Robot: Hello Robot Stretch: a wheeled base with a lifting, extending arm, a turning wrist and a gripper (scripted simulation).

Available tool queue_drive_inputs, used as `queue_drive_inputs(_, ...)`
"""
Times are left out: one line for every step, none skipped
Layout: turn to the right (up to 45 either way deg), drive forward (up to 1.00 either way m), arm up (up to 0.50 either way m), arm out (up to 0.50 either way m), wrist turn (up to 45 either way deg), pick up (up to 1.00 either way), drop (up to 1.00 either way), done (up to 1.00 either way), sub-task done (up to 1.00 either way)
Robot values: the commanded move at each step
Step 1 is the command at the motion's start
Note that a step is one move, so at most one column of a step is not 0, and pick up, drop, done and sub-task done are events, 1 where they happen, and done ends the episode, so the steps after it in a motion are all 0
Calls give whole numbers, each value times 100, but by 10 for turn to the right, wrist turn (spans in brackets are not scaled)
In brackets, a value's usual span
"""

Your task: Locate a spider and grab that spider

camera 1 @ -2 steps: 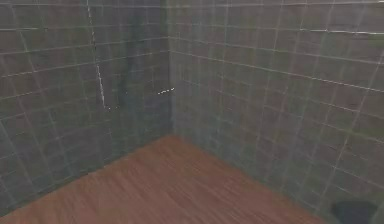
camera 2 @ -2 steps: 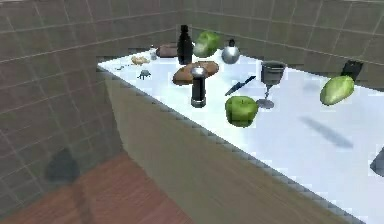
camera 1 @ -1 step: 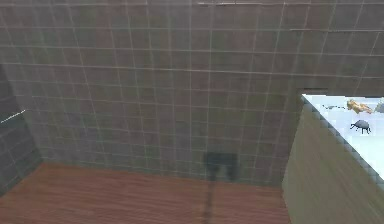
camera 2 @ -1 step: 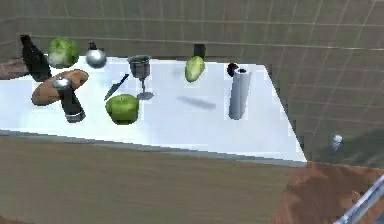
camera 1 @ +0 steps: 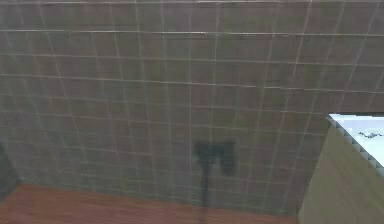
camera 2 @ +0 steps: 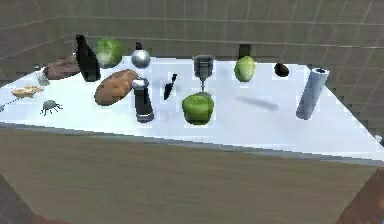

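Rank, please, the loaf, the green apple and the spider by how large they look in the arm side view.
1. Loaf, the longest of the three.
2. Apple, somewhat smaller, though it stands nearer the camera, which flatters it.
3. Spider, clearly the smallest, a little grey shape near the table's left end.

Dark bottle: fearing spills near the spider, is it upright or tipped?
Upright: the dark bottle stands neck-up on the white tabletop.

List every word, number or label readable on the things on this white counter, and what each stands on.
None can be read. The dark bottle, the dark shaker and the grey cylinder on the white counter show no marks that can be made out. The tiled wall bears no sign.
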Motion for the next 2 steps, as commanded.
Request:
queue_drive_inputs(-330, 0, 0, 0, 0, 0, 0, 0, 0)
queue_drive_inputs(-30, 0, 0, 0, 0, 0, 0, 0, 0)
